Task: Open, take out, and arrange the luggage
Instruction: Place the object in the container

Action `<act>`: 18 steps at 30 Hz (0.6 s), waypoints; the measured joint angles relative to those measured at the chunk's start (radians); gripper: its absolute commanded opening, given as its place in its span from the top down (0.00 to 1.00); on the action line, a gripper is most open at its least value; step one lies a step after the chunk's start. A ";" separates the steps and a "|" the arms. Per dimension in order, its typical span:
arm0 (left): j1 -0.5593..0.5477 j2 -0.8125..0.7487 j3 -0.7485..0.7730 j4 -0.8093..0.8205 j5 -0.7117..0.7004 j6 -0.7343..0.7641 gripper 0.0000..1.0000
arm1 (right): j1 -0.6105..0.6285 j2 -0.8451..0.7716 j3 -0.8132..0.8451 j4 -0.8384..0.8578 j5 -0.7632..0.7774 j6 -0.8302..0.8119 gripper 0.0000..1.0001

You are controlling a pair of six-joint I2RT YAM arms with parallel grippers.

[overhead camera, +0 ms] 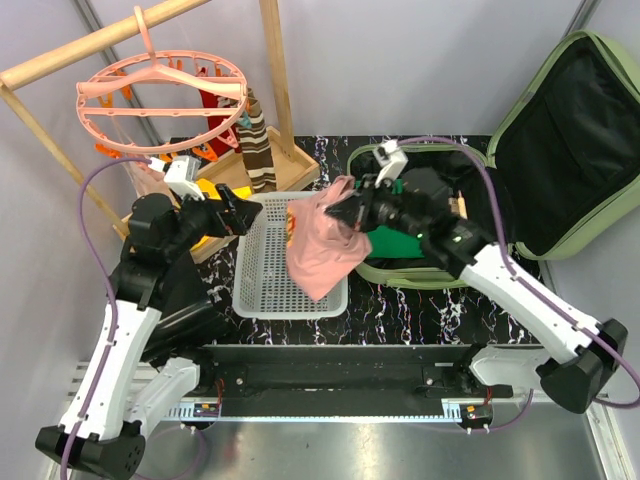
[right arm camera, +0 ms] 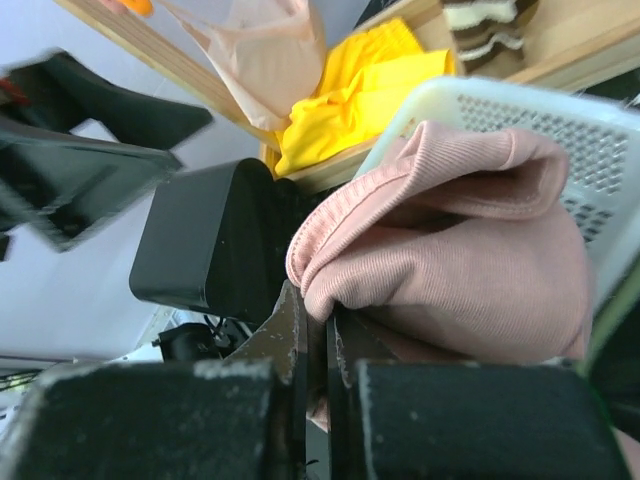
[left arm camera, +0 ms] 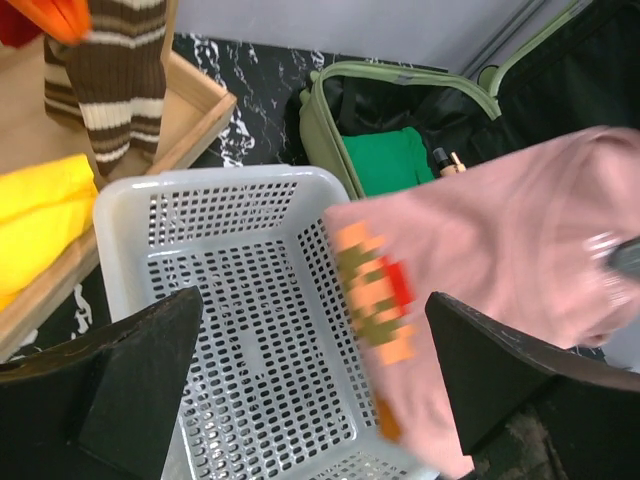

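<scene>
Pink knit over perforated basket
The right gripper point(overhead camera: 345, 212) is clenched on a ribbed pink garment point(overhead camera: 322, 250) draping over the white lattice basket point(overhead camera: 262, 272); the left gripper point(overhead camera: 243, 212) gapes, released. The rounded light-green luggage point(overhead camera: 570, 150) lies open at two o'clock, black lining showing.

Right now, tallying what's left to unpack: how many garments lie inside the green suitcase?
1: a green garment in the luggage, in its lower shell under the right arm, which may hide more. The pink garment hangs outside, pinched in the right gripper.
</scene>
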 measured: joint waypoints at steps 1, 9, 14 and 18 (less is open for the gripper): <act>0.000 -0.006 0.021 -0.015 -0.002 0.012 0.01 | 0.037 0.012 -0.028 0.041 0.040 0.025 1.00; -0.001 -0.028 0.050 -0.056 -0.024 0.059 0.01 | 0.151 0.185 -0.208 0.379 0.175 0.218 1.00; -0.003 -0.007 0.050 -0.073 -0.048 0.081 0.01 | 0.151 0.328 -0.276 0.476 0.243 0.295 1.00; -0.003 0.005 0.050 -0.078 -0.064 0.096 0.01 | 0.151 0.395 -0.276 0.476 0.299 0.292 1.00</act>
